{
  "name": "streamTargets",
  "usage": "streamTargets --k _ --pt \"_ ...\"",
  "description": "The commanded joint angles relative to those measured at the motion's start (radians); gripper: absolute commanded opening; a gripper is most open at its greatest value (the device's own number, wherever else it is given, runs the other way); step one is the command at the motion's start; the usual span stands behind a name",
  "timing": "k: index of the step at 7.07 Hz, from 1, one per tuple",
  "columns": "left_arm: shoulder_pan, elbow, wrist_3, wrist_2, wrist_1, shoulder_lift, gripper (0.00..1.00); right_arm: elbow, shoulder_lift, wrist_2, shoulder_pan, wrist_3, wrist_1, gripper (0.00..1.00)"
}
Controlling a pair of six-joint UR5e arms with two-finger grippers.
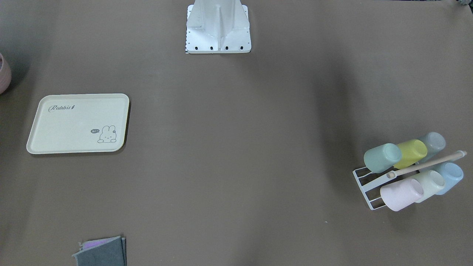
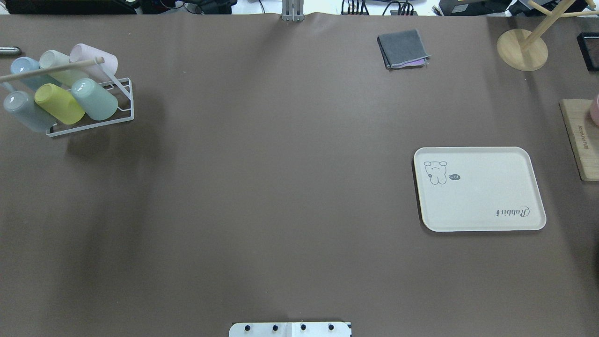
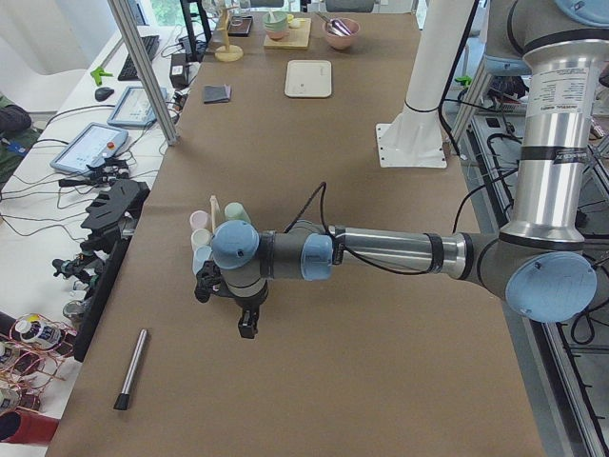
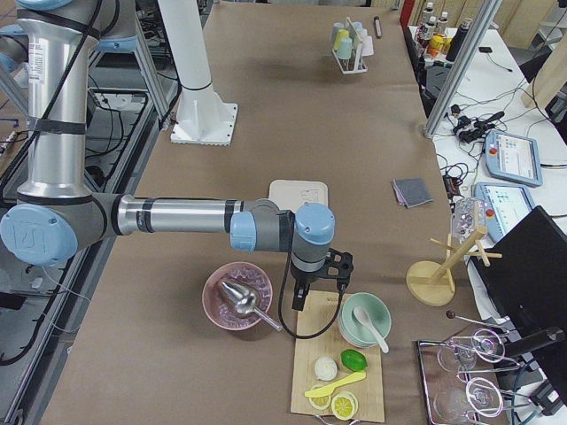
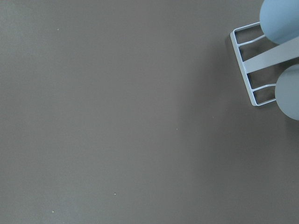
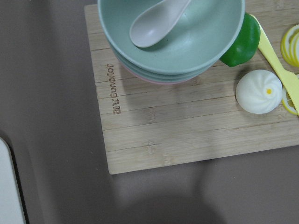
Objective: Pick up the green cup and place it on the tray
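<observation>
The mint green cup [image 1: 382, 157] lies tilted on a white wire rack [image 1: 364, 184], at the row's end next to a yellow-green cup [image 1: 411, 153]. It also shows in the overhead view [image 2: 95, 98]. The cream Rabbit tray [image 1: 74, 123] lies flat and bare at the table's other side, also in the overhead view [image 2: 486, 196]. My left gripper [image 3: 225, 309] hangs above the table just beside the rack. My right gripper [image 4: 321, 285] hangs over a wooden board, past the tray. Both grippers are open.
The rack also holds grey, blue, whitish-green and pink cups under a wooden bar [image 1: 425, 165]. A folded grey cloth [image 2: 402, 48] and a wooden stand [image 2: 522, 49] sit at the far edge. The wooden board [image 6: 187, 126] carries stacked teal bowls [image 6: 173, 37].
</observation>
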Motion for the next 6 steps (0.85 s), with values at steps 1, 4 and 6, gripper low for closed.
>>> streamTargets --k 1,4,6 --pt "0.000 -0.001 0.000 0.000 -0.007 -0.001 0.98 0.001 0.004 0.003 0.000 0.002 -0.001 1.00" --pt "0.002 -0.040 0.008 -0.006 -0.012 -0.010 0.98 0.008 0.005 0.010 0.000 0.007 0.001 1.00" --pt "0.002 -0.079 0.009 -0.002 -0.021 -0.010 0.98 0.010 0.007 0.012 0.000 -0.001 0.001 1.00"
